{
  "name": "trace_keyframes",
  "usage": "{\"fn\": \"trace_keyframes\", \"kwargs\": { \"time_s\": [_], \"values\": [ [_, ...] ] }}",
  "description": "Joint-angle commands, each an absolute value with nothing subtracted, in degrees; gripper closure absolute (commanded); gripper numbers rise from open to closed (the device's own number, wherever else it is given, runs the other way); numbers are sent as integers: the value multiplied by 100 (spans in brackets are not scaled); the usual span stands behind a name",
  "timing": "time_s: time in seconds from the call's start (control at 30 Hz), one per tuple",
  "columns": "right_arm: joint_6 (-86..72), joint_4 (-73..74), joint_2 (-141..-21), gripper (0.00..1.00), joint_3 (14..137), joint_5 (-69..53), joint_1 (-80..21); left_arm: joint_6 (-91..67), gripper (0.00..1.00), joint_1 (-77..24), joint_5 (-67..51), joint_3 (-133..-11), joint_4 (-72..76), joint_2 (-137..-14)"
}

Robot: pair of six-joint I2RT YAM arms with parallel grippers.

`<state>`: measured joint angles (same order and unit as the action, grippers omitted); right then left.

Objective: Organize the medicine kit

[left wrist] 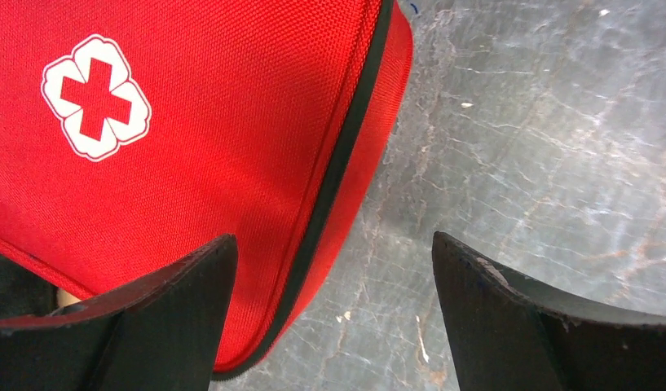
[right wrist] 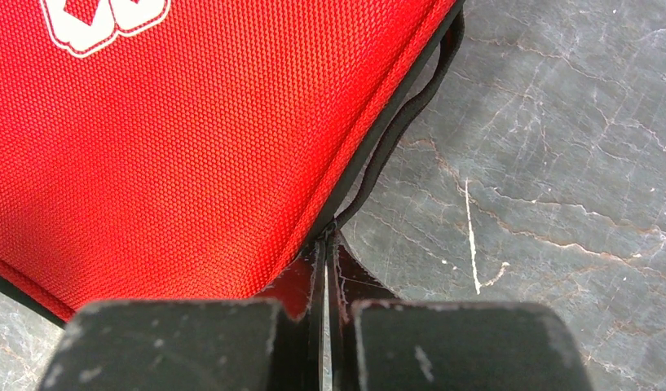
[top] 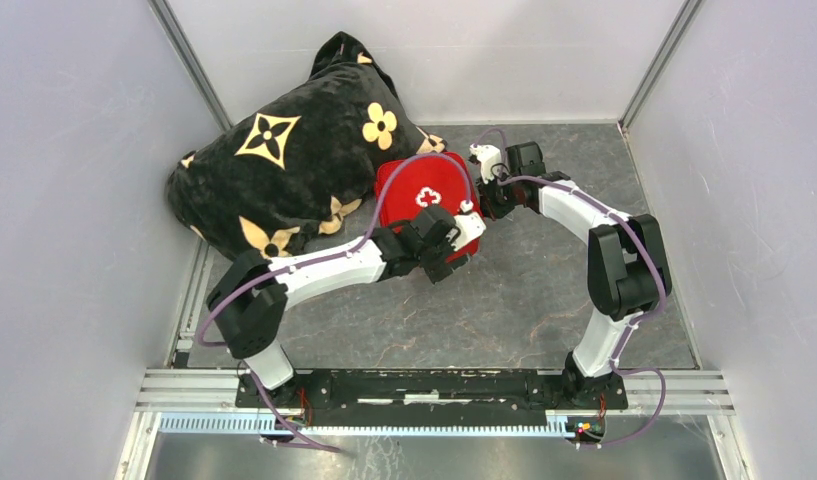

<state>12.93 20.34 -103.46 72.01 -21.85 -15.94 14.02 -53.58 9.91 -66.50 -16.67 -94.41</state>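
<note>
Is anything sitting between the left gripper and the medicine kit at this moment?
Nothing visible does. The open left gripper hangs right at the medicine kit, its jaws straddling the zipped edge, with red lid on one side and bare table on the other. The pillow borders the kit's opposite side, not between them.

From top we lose near edge of medicine kit (top: 416,190) under left gripper (top: 446,252); rt wrist cam crops its emblem (right wrist: 105,20)

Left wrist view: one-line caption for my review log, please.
Open left tool poised over the red medicine kit's zip edge, white cross emblem showing, marbled table beside.
</note>
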Motion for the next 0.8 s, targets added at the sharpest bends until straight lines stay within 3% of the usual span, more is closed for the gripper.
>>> {"fn": "trace_keyframes", "kwargs": {
  "time_s": [0.0,0.17,0.47,0.77],
  "values": [
    [1360,2035,-10437,100,7232,-2297,-1566,1956,7,-5475,1957,-7025,-1278,-9843],
    [1307,2075,-10351,100,7084,-2210,-1574,2043,13,-5467,2736,-7139,-849,-10185],
    [1005,2298,-9913,100,6485,-1604,-1572,1776,42,-5322,2847,-7306,-798,-10603],
    [719,2252,-9104,100,5535,-2329,-1577,1512,43,-5168,2570,-7390,-891,-10634]
  ]
}}
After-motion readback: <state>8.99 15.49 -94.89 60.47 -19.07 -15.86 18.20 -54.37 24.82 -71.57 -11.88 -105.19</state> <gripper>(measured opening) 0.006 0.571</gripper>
